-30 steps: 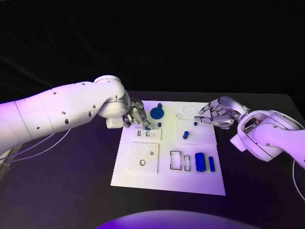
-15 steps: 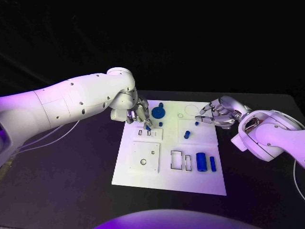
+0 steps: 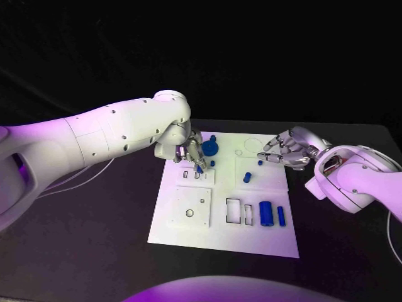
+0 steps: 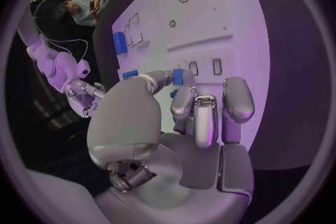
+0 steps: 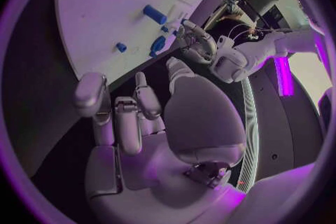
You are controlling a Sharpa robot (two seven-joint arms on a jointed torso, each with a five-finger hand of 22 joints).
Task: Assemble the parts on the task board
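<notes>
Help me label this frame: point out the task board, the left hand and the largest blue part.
task board [image 3: 187,229]: head view, bare near corner.
left hand [image 3: 190,151]: head view, middle of hand.
largest blue part [image 3: 265,213]: head view, middle of its body.

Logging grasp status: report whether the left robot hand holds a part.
Holding: the left robot hand pinches a small blue part at its fingertips, above the task board.

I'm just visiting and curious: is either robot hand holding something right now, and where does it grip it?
The left robot hand pinches a small blue part between its fingertips, over the task board. The right robot hand holds nothing.
</notes>
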